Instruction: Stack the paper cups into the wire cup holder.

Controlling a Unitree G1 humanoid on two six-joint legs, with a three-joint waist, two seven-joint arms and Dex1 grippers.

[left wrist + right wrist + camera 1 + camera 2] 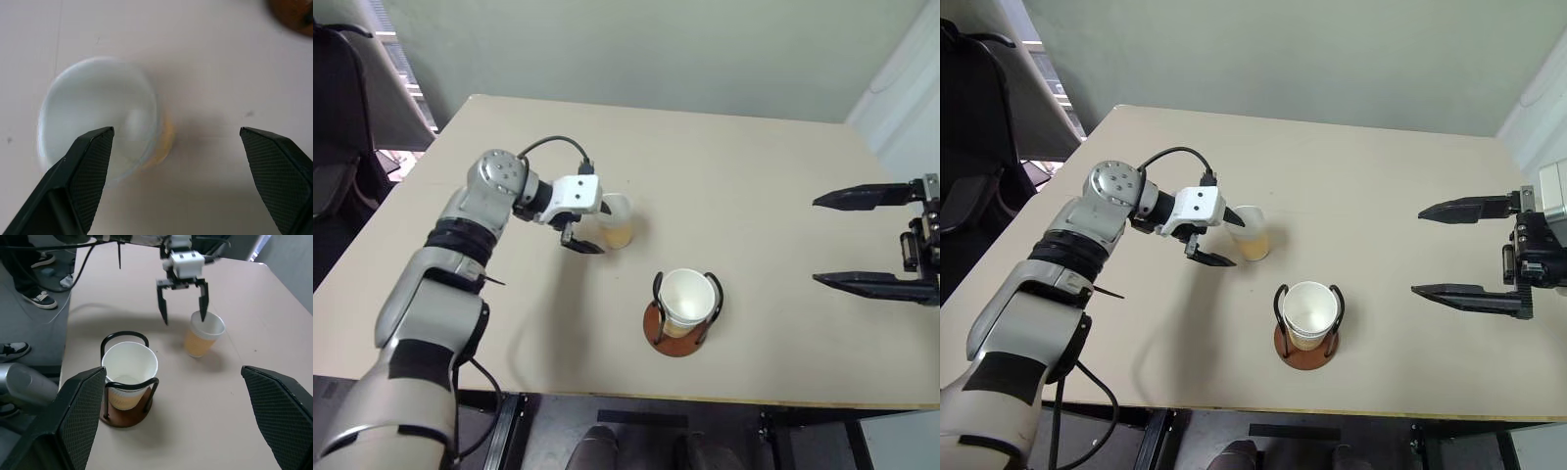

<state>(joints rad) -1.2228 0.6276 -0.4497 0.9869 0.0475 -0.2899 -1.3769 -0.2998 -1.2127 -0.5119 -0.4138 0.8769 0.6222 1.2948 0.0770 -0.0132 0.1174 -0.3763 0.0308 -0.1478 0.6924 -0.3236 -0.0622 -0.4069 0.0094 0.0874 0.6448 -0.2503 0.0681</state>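
One cup (1310,311) sat in the holder (1306,345) near the table's (1381,196) front edge; another cup (1252,233) stood behind it, leftward.

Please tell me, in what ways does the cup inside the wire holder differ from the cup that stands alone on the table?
The cup in the holder sits on the wooden base between black wire loops of the wire holder; the loose cup stands on the bare table. The open left gripper hovers at the loose cup, one finger over its rim; nothing is near the cup in the holder. Both are upright, tan outside and white inside.
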